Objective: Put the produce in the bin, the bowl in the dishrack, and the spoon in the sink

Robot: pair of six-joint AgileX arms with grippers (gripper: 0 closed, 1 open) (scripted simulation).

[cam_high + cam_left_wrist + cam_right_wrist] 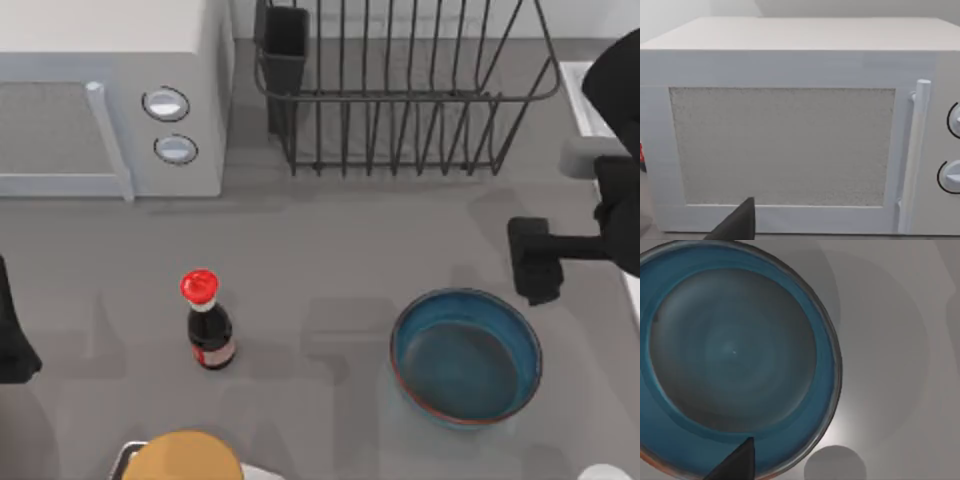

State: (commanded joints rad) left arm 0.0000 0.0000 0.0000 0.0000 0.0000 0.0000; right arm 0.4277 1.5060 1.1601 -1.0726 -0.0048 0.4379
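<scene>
Bowl [466, 357]: upright on our counter [330, 250], well in front of the dishrack [400, 90].
Right gripper [535, 262]: just beside the bowl's far right rim; we cannot tell its fingers' state.
Left arm: parked left of the bowl.

Grey table [330, 250], white microwave [110, 90] behind

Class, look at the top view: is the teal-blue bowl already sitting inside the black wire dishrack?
No. The bowl rests on the grey table, well apart from the dishrack at the back.
</scene>
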